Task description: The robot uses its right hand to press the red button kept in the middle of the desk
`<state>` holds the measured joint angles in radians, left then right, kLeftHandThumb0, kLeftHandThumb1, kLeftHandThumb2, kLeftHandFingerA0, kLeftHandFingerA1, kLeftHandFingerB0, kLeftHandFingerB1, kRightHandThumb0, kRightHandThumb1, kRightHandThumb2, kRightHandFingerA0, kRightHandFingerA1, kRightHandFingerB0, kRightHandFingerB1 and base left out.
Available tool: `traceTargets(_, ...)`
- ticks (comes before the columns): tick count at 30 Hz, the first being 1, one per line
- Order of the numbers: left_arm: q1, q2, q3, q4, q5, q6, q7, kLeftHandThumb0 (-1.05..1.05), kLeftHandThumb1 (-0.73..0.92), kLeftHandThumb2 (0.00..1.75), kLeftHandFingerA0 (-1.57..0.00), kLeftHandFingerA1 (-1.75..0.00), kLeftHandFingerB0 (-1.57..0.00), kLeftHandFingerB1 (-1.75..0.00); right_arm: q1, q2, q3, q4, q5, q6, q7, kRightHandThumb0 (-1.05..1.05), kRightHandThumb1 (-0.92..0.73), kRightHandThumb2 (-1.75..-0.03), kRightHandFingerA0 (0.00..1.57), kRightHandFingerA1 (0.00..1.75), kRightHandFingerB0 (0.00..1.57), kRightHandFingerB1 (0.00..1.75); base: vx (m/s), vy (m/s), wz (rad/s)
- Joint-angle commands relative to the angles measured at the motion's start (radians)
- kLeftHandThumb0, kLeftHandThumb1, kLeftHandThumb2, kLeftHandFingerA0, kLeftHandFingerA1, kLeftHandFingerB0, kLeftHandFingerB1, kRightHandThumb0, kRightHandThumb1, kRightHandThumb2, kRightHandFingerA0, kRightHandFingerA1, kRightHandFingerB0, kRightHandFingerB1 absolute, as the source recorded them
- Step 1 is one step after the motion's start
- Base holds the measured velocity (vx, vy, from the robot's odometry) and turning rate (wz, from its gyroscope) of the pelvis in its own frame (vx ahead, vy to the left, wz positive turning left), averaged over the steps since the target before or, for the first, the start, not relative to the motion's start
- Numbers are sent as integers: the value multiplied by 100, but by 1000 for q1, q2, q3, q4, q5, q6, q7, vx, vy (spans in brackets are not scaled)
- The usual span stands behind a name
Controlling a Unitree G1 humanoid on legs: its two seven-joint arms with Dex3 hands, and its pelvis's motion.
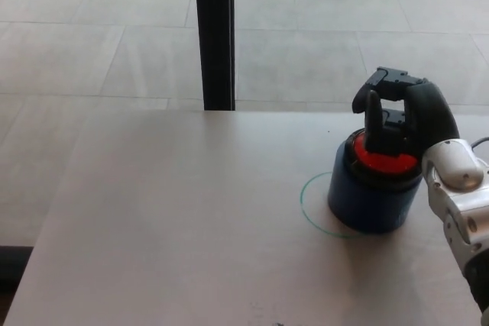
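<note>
The red button [388,163] caps a round blue housing [369,201] on the right part of the grey desk [176,211]. My right hand [409,112] reaches in from the right and arches over the button, its black fingers curled together. One finger [374,121] points up with its bent lower part on the red cap. A thin green circle [309,210] is drawn on the desk; the housing covers only its right side. My left hand does not show.
A black post [214,32] stands behind the desk's far edge, with tiled floor [99,43] beyond it. The desk runs on past the right side of the view.
</note>
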<state>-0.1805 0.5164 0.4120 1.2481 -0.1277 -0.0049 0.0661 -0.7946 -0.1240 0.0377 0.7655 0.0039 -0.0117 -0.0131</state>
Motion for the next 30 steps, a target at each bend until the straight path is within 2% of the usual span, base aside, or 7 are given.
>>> traceTargets(1,12,21,7,-1,-11,-3,3,-50,92,109,-47,-121,-36,-101,33,20,-13,27,-11,83,-19,-21,-45,-124,98,175,80,159,0,0,0)
traceTargets(8,27,17,9,-6,-14,-10,-8,-52,92,115,-56,-101,-43,-87,-55,125,-105,-56,86,97,9,-19,-52,-125,91,175,75,162,0,0,0)
traceTargets(9,31,16,7,-6,-12,-14,-10,-52,92,110,-46,-119,-34,-97,-67,131,-114,-67,94,105,13,-18,-50,-128,90,175,74,163,0,0,0)
traceTargets(13,33,15,12,2,-14,-6,7,-54,92,107,-48,-120,-34,-98,-153,132,-152,-77,120,138,26,-23,-52,-120,93,175,76,163,0,0,0)
traceTargets(18,47,13,14,2,-16,-14,7,-53,92,112,-61,-106,-52,-95,-308,41,-224,-79,147,149,42,-13,-46,-142,96,175,77,159,0,0,0)
traceTargets(23,60,14,23,8,-24,-13,-2,-52,92,110,-44,-118,-32,-96,-366,-78,-283,-73,166,193,84,-19,-46,-134,94,175,75,167,0,0,0)
traceTargets(30,58,18,22,17,-12,-9,7,-52,92,106,-48,-118,-37,-97,-360,-272,-344,-66,173,242,122,-16,-51,-128,91,175,74,161,0,0,0)
